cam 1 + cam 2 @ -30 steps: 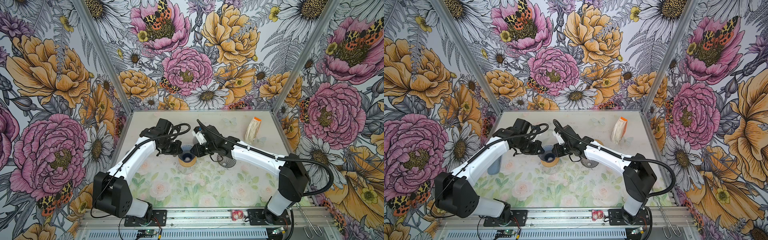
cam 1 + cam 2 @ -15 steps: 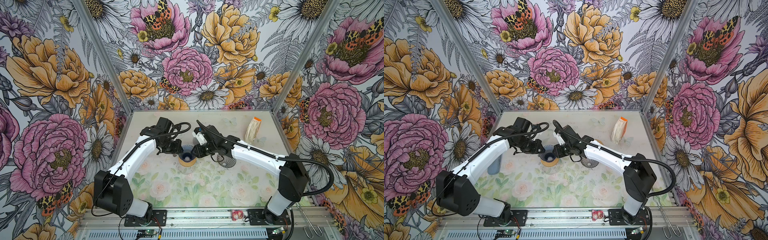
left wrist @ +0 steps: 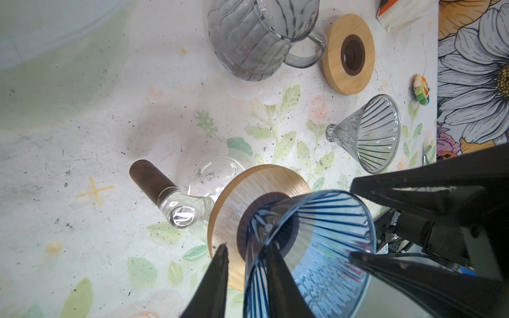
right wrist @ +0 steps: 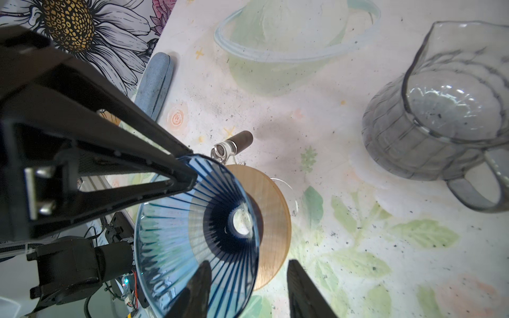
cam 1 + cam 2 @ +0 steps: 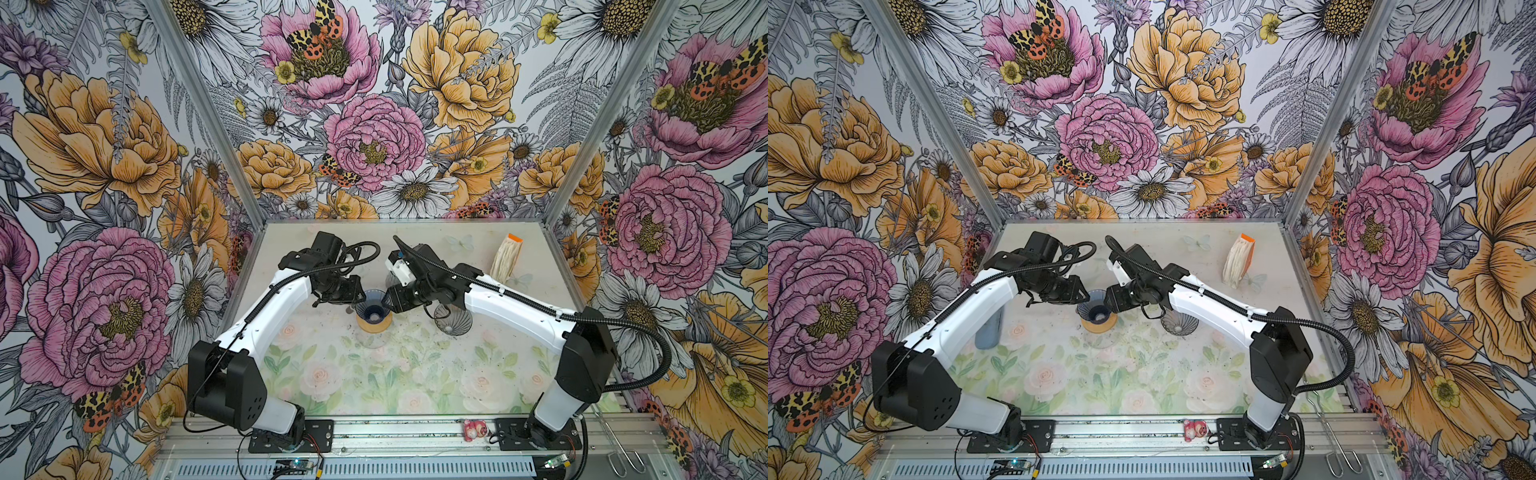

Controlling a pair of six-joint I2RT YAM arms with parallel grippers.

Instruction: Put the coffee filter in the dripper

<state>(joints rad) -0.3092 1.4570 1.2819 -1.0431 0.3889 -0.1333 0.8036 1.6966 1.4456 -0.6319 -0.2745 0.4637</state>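
Both arms have barely shifted, but the left tool (image 3: 248, 245) and right tool (image 4: 248, 261) have eased their jaws apart; each straddles the blue dripper (image 5: 371, 300) rim without gripping. At the back right of the surface (image 5: 374, 374) stands the coffee filter pack (image 5: 508, 262), well apart from both tools and nearer the right arm

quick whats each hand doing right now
left hand: open, astride the rim of the blue ribbed glass dripper, not clamped on it
right hand: open, astride the same rim, holding nothing
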